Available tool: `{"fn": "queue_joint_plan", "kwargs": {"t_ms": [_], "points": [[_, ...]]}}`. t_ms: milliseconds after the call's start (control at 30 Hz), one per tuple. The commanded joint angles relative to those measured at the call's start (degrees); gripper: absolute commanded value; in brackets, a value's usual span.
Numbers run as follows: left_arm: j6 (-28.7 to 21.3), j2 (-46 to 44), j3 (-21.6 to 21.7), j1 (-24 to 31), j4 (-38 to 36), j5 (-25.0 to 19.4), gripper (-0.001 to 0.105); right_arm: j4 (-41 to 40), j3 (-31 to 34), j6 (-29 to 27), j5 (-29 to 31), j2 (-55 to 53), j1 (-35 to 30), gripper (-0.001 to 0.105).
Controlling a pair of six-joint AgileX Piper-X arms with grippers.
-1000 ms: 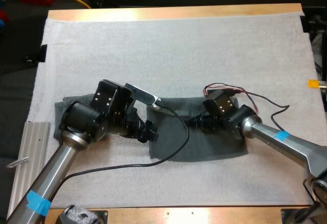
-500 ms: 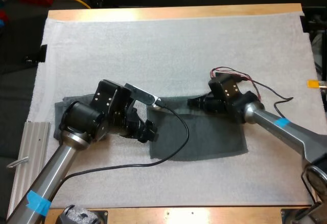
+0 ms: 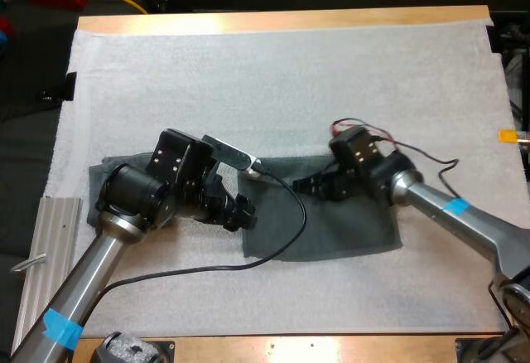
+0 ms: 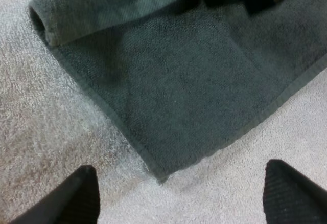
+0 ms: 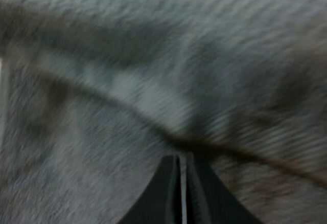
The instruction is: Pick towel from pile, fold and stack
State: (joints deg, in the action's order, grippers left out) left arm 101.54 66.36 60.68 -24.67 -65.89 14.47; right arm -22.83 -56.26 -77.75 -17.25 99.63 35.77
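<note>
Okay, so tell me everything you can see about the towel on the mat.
The towel is dark grey-green terry with a stitched hem, spread mostly flat on the white mat. One edge is rolled over into a soft fold, and a separate dark towel lies under my left arm. One corner lies just ahead of the left gripper, whose open fingers stand clear of it. The right gripper is shut on a raised crease in the cloth.

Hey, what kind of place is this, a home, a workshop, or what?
Most likely a robotics lab bench: a left arm and a right arm of metal reach over a wooden table covered by a white mat, with two dark towels under them.
</note>
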Motion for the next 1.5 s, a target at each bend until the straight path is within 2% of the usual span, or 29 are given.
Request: {"fn": "queue_joint_plan", "kwargs": {"t_ms": [0, 200, 233, 500, 733, 767, 833, 933, 967, 1067, 1100, 1167, 1233, 1333, 1467], "points": [[-0.2, -0.4, 0.3, -0.2, -0.4, -0.6, 0.064, 0.5, -0.3, -0.4, -0.9, 0.7, 0.5, 0.001], [-0.2, -0.4, 0.3, -0.2, -0.4, -0.6, 0.064, 4.0, -0.3, 2.5, -0.4, 4.6, 0.4, 0.001], [-0.2, -0.4, 0.3, -0.2, -0.4, -0.6, 0.064, 5.2, -0.5, 3.5, 2.3, 4.6, 0.4, 0.001], [-0.2, -0.4, 0.3, -0.2, -0.4, -0.6, 0.064, 8.9, -1.6, 3.5, 12.9, 4.6, 0.4, 0.001], [-0.2, -0.4, 0.3, -0.2, -0.4, -0.6, 0.064, 19.4, -1.8, 3.4, 20.9, 4.6, 0.4, 0.001], [-0.2, -0.4, 0.3, -0.2, -0.4, -0.6, 0.064, 23.0, -1.8, 2.9, 25.7, 4.6, 0.4, 0.002], [-0.2, -0.4, 0.3, -0.2, -0.4, -0.6, 0.064, 30.0, -1.8, 1.8, 28.8, 4.6, 0.2, 0.01], [-0.2, -0.4, 0.3, -0.2, -0.4, -0.6, 0.064, 34.5, -1.8, -0.5, 28.8, 4.3, 0.2, 0.023], [-0.2, -0.4, 0.3, -0.2, -0.4, -0.6, 0.064, 34.6, -1.8, -1.0, 28.7, 3.7, 0.2, 0.031], [-0.2, -0.4, 0.3, -0.2, -0.4, -0.6, 0.064, 33.7, -1.8, -1.2, 28.7, 2.9, 0.2, 0.044], [-0.2, -0.4, 0.3, -0.2, -0.4, -0.6, 0.064, 31.9, -1.8, -3.0, 28.7, 1.6, 0.2, 0.053], [-0.2, -0.4, 0.3, -0.2, -0.4, -0.6, 0.064, 27.7, -1.8, -5.4, 28.7, -1.3, 0.2, 0.063], [-0.2, -0.4, 0.3, -0.2, -0.4, -0.6, 0.064, 24.9, -1.8, -6.3, 28.7, -3.2, 0.2, 0.066], [-0.2, -0.4, 0.3, -0.2, -0.7, -0.6, 0.064, 15.7, -1.8, -7.3, 28.7, -8.4, 0.2, 0.067], [-0.2, -0.7, 0.3, -0.2, -4.2, -0.6, 0.064, -0.9, -1.8, -7.2, 28.7, -15.7, 0.2, 0.068]]}}
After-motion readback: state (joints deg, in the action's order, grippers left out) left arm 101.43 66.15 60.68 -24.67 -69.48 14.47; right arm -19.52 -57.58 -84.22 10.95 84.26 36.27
